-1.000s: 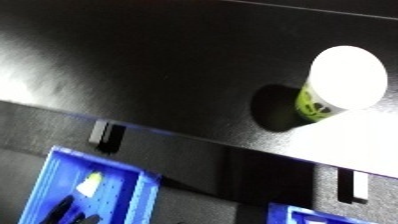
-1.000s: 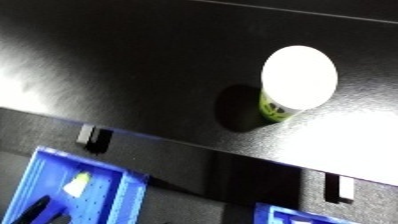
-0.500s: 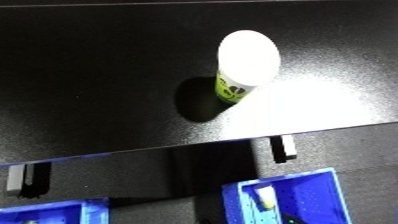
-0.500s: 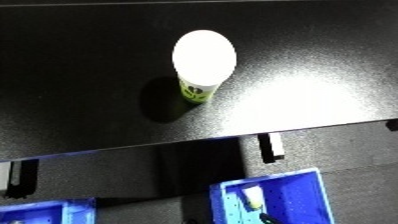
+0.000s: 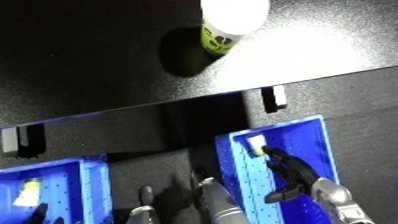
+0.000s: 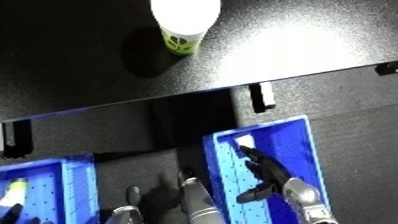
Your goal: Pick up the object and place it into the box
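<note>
Up top, upright on the black bench (image 5: 107, 60): a cup (image 5: 229, 22) with a white lid and a yellow-green patterned wall, casting a dark shadow to its left, well apart from both bins and from both hands. Untouched, not yet in any bin.

Below the bench's front edge, two black brackets: one (image 5: 274, 98) right of centre, one (image 5: 21, 140) at the far left.

Lower still, a blue bin (image 6: 286, 145) right of centre, perforated floor, a small pale item (image 5: 256, 145) near its back left corner. Over this bin, the right hand (image 5: 289, 175), black, with the silver forearm entering from the lower right; fingers (image 6: 260, 164) loosely bent and close together, the thumb apart, holding nothing, one curled tip lower down near the bin's floor.

At lower left, a second blue bin (image 5: 92, 175), also perforated, with a small yellow-green item (image 5: 27, 189) inside near its left side.

Over the left bin, at the lower edge, the left hand (image 6: 191, 195): only dark fingertips visible, apart from one another and clamped on nothing, the palm out of view.
</note>
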Robot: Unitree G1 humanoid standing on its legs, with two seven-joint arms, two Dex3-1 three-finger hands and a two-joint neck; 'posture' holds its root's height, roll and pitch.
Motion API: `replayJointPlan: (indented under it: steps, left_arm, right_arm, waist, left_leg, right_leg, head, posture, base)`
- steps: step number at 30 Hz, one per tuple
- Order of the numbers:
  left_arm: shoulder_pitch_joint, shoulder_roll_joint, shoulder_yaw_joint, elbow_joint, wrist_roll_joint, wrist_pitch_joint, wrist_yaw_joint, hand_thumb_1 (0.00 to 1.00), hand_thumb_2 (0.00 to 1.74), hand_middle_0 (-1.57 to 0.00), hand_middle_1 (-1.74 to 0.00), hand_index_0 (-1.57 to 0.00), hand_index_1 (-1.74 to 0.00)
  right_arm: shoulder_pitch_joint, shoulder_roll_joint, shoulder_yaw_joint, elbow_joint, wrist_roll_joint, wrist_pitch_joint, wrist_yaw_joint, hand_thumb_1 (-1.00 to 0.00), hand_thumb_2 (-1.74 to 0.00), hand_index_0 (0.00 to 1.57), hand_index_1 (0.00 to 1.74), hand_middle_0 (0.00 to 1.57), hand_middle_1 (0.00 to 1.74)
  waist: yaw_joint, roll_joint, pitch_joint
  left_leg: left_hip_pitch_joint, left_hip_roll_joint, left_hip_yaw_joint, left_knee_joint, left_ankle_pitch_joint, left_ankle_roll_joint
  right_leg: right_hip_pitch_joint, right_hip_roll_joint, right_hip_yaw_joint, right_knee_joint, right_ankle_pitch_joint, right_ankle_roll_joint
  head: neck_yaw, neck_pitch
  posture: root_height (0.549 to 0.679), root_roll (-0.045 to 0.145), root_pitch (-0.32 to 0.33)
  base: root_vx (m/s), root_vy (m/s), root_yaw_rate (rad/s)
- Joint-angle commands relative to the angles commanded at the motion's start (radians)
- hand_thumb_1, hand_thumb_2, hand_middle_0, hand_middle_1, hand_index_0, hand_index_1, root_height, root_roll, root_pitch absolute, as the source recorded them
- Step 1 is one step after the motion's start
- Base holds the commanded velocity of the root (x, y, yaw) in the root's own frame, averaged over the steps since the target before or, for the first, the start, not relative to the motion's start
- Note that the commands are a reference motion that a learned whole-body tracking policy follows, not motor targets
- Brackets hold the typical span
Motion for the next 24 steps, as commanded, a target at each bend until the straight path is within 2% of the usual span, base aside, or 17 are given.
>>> replayJointPlan:
  steps: [3, 6, 8, 11, 14, 19, 21, 24]
  left_arm:
    - [0.021, 0.021, 0.017, -0.009, 0.003, 0.005, -0.002, 0.00, 0.00, 0.00, 0.00, 0.00, 0.00]
    - [0.047, 0.039, 0.039, -0.018, 0.005, 0.010, -0.007, 0.00, 0.00, 0.00, 0.00, 0.00, 0.00]
    - [0.067, 0.052, 0.053, -0.020, 0.005, 0.011, -0.016, 0.00, 0.00, 0.00, 0.00, 0.00, 0.00]
    - [0.088, 0.067, 0.067, 0.000, 0.002, 0.006, -0.039, 0.00, 0.00, 0.00, 0.00, 0.00, 0.00]
    - [0.094, 0.079, 0.074, 0.035, -0.003, 0.007, -0.063, 0.00, 0.00, 0.00, 0.00, 0.00, 0.00]
    - [0.097, 0.080, 0.070, 0.087, 0.001, 0.003, -0.091, 0.00, 0.00, 0.00, 0.00, 0.00, 0.00]
    - [0.097, 0.074, 0.066, 0.101, 0.005, -0.003, -0.094, 0.00, 0.00, 0.00, 0.00, 0.00, 0.00]
    - [0.096, 0.058, 0.061, 0.113, 0.016, -0.014, -0.090, 0.00, 0.00, 0.00, 0.00, 0.00, 0.00]
  right_arm:
    - [0.039, -0.044, 0.010, -0.181, -0.013, 0.080, 0.043, 0.00, 0.00, 0.00, 0.00, 0.00, 0.00]
    - [0.091, -0.096, 0.006, -0.383, -0.059, 0.161, 0.070, 0.00, 0.00, 0.00, 0.00, 0.00, 0.00]
    - [0.125, -0.139, -0.009, -0.515, -0.057, 0.216, 0.122, 0.00, 0.00, 0.00, 0.00, 0.00, 0.00]
    - [0.157, -0.193, -0.045, -0.686, 0.017, 0.287, 0.231, 0.00, 0.00, 0.00, 0.00, 0.00, 0.00]
    - [0.170, -0.228, -0.083, -0.825, 0.105, 0.326, 0.310, 0.00, 0.00, 0.00, 0.00, 0.00, 0.00]
    - [0.166, -0.250, -0.160, -0.998, 0.288, 0.345, 0.404, 0.00, 0.00, 0.00, 0.00, 0.00, 0.00]
    - [0.151, -0.239, -0.192, -1.047, 0.370, 0.326, 0.414, 0.00, 0.00, 0.00, 0.00, 0.00, 0.00]
    - [0.115, -0.203, -0.239, -1.094, 0.482, 0.267, 0.395, 0.00, 0.00, 0.00, 0.00, 0.00, 0.00]
  waist:
    - [-0.008, -0.012, 0.000]
    - [-0.017, -0.027, -0.001]
    - [-0.023, -0.038, -0.002]
    - [-0.030, -0.052, -0.007]
    - [-0.037, -0.064, -0.014]
    - [-0.045, -0.076, -0.033]
    - [-0.046, -0.077, -0.040]
    - [-0.047, -0.074, -0.052]
  left_leg:
    - [-0.001, 0.004, 0.003, -0.007, 0.004, -0.0040]
    - [0.000, 0.009, 0.006, -0.015, 0.010, -0.0089]
    - [0.002, 0.014, 0.008, -0.022, 0.013, -0.0123]
    - [0.005, 0.021, 0.011, -0.029, 0.014, -0.0181]
    - [0.008, 0.028, 0.015, -0.033, 0.014, -0.0234]
    - [0.011, 0.041, 0.023, -0.031, 0.007, -0.0308]
    - [0.012, 0.045, 0.027, -0.028, 0.003, -0.0328]
    - [0.012, 0.049, 0.030, -0.024, -0.001, -0.0353]
  right_leg:
    - [-0.001, 0.0001, -0.002, -0.002, -0.001, 0.0002]
    - [-0.002, -0.0005, -0.004, -0.004, -0.001, 0.0018]
    - [-0.002, -0.0010, -0.006, -0.006, -0.002, 0.0035]
    - [-0.001, -0.0009, -0.008, -0.007, -0.005, 0.0070]
    - [0.001, -0.0010, -0.011, -0.008, -0.009, 0.0106]
    - [0.009, -0.0021, -0.014, -0.011, -0.015, 0.0140]
    - [0.012, -0.0022, -0.014, -0.012, -0.017, 0.0145]
    - [0.016, -0.0017, -0.014, -0.013, -0.019, 0.0144]
  head:
    - [-0.032, 0.012]
    - [-0.079, 0.043]
    - [-0.103, 0.054]
    - [-0.132, 0.072]
    - [-0.157, 0.085]
    - [-0.176, 0.103]
    - [-0.175, 0.109]
    - [-0.175, 0.113]
  posture:
    - [0.633, 0.033, -0.026]
    - [0.633, 0.031, -0.022]
    - [0.633, 0.029, -0.019]
    - [0.633, 0.027, -0.017]
    - [0.633, 0.026, -0.016]
    - [0.633, 0.025, -0.014]
    - [0.633, 0.025, -0.014]
    - [0.634, 0.026, -0.013]
  base:
    - [-0.020, -0.029, -0.015]
    - [-0.008, -0.034, -0.035]
    - [-0.005, -0.038, -0.054]
    - [0.009, -0.038, -0.060]
    - [0.019, -0.033, -0.058]
    - [0.031, -0.018, -0.028]
    - [0.028, -0.007, 0.000]
    - [0.028, 0.002, 0.017]
